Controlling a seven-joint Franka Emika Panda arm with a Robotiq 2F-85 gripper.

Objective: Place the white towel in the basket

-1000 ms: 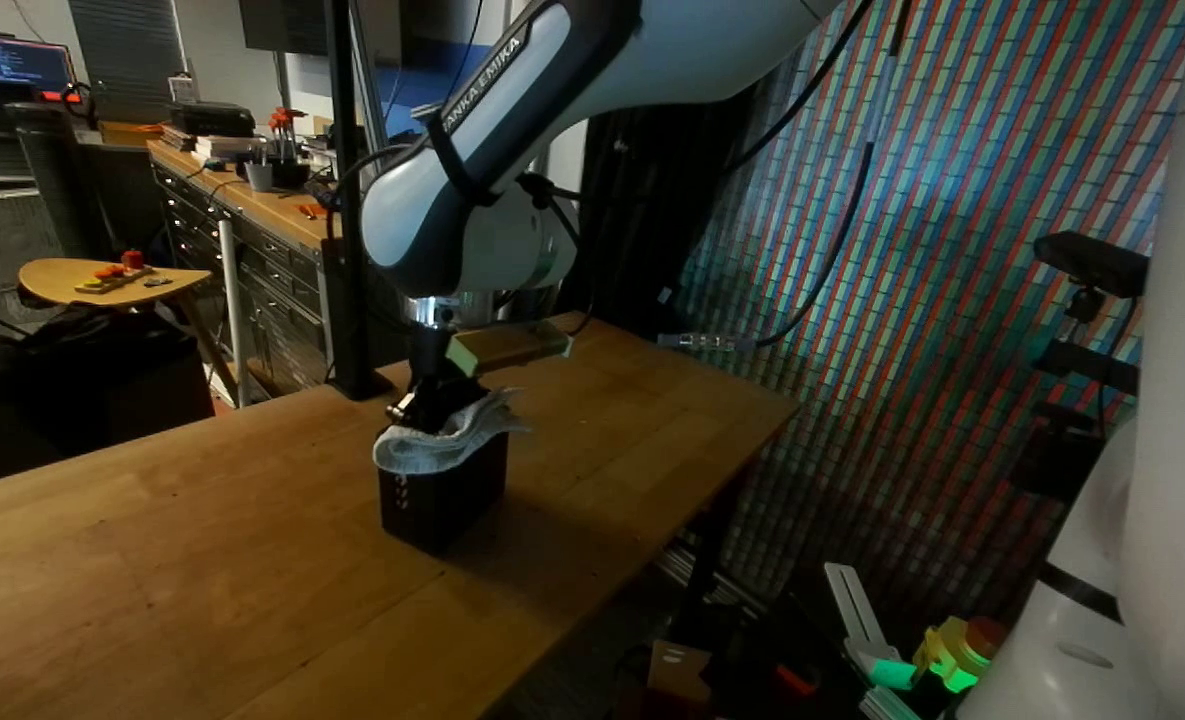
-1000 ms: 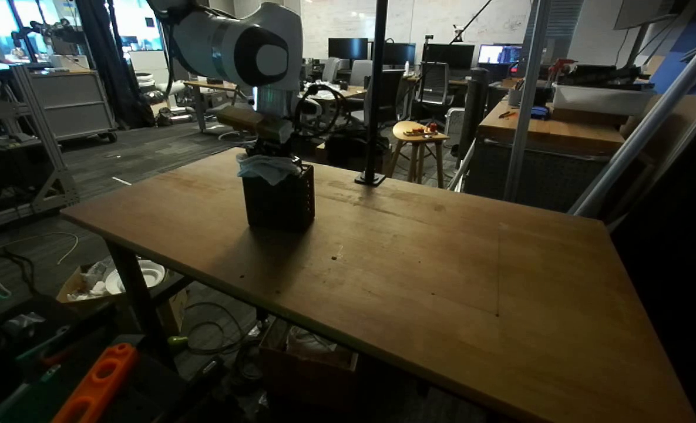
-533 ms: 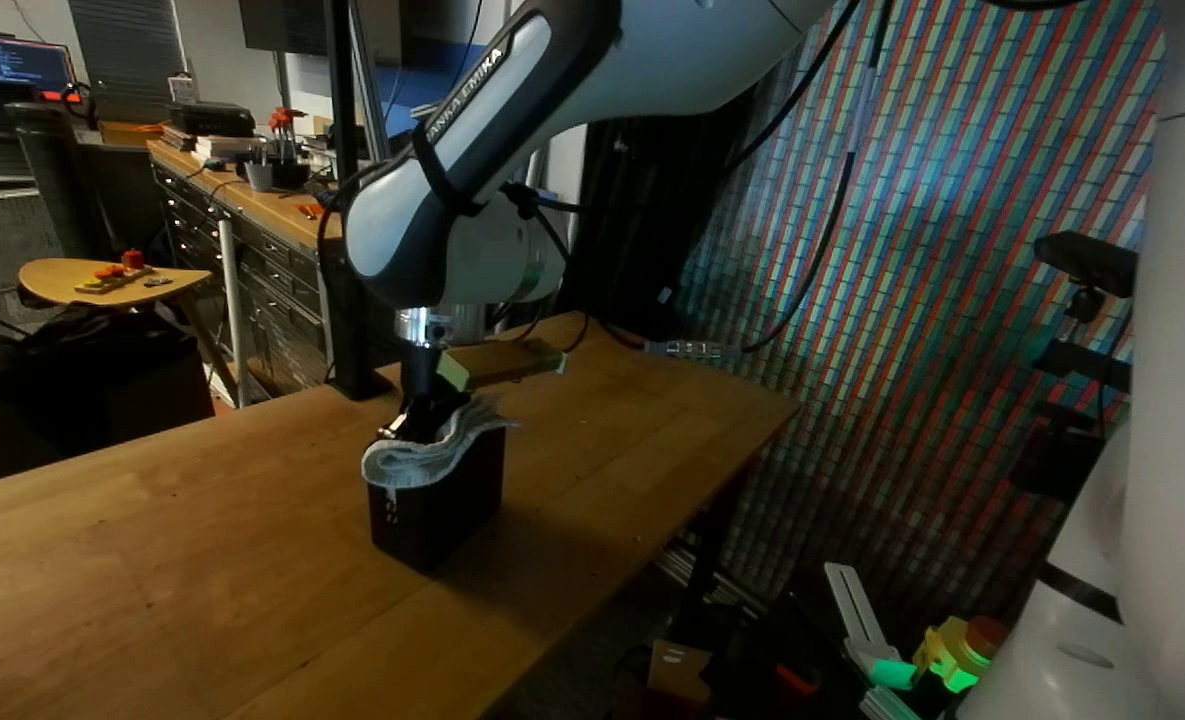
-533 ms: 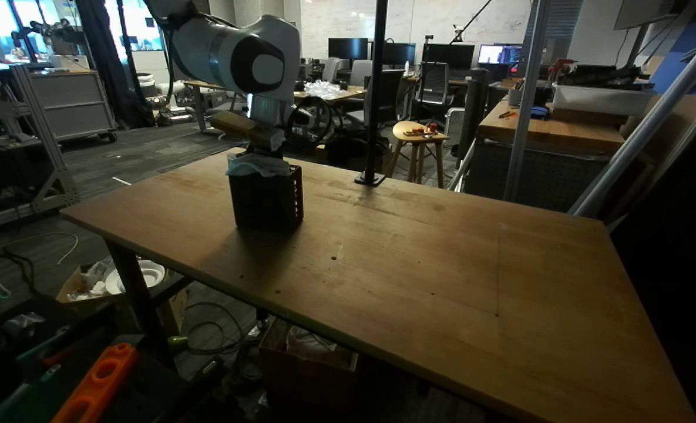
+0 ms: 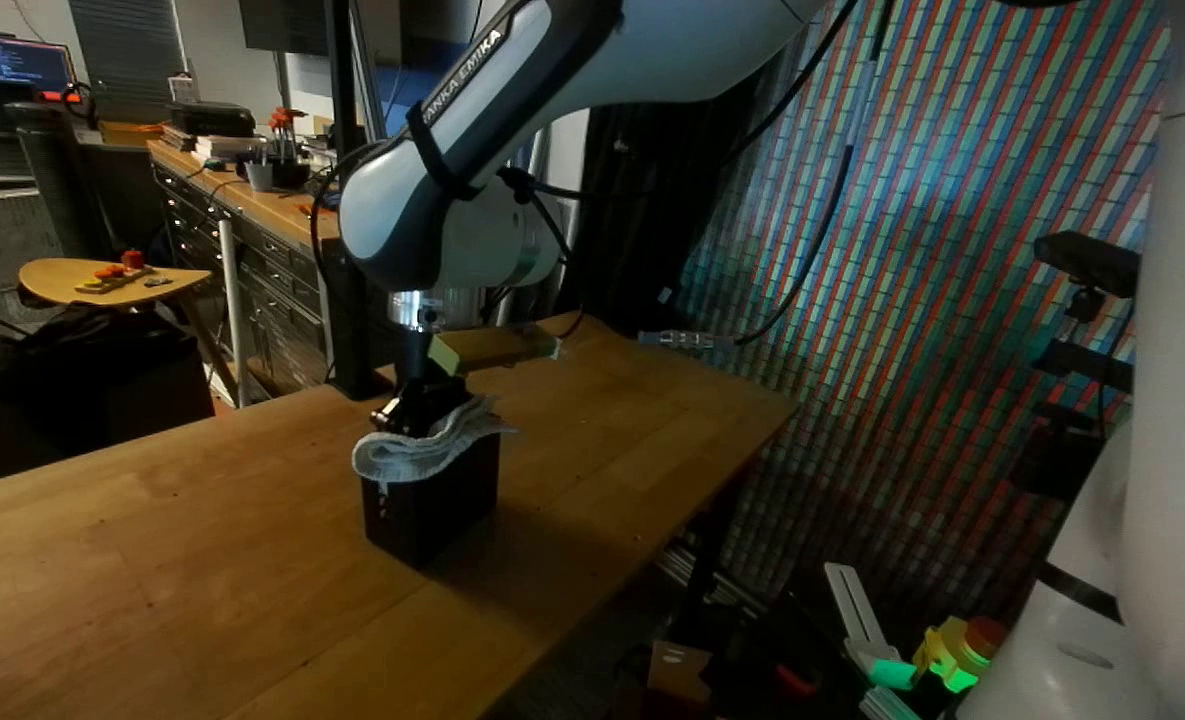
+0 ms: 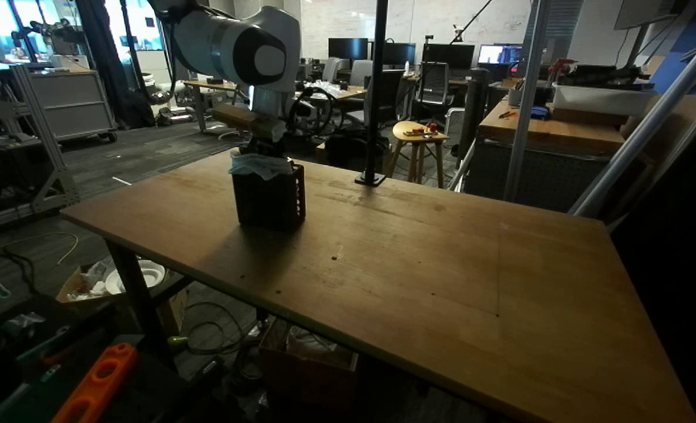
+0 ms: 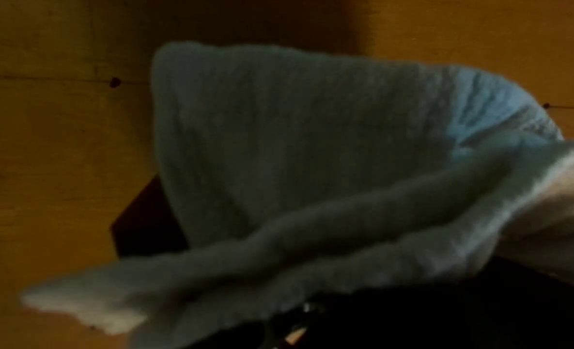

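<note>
The white towel [image 5: 420, 456] lies bunched and folded across the top of the black basket [image 5: 434, 512], with parts of it hanging over the rim. In both exterior views the basket stands upright on the table, and my gripper [image 5: 432, 412] points down into the cloth at its mouth. The gripper is shut. Its fingertips are sunk out of sight, so I cannot tell whether they pinch the cloth. In the wrist view the towel [image 7: 306, 131] fills most of the picture, dark and blurred. One basket corner [image 7: 144, 225] shows beneath it.
The wooden table [image 6: 430, 282] extends far to one side of the basket. A black upright post [image 6: 371, 147] is fixed at the table's edge behind it. A boxy yellowish piece [image 5: 502, 348] sticks out from my wrist above the towel.
Gripper, towel and basket have shifted together, leftward in both exterior views. The gripper dipped half a second ago and has since risen slightly. The towel still covers the basket's mouth.
</note>
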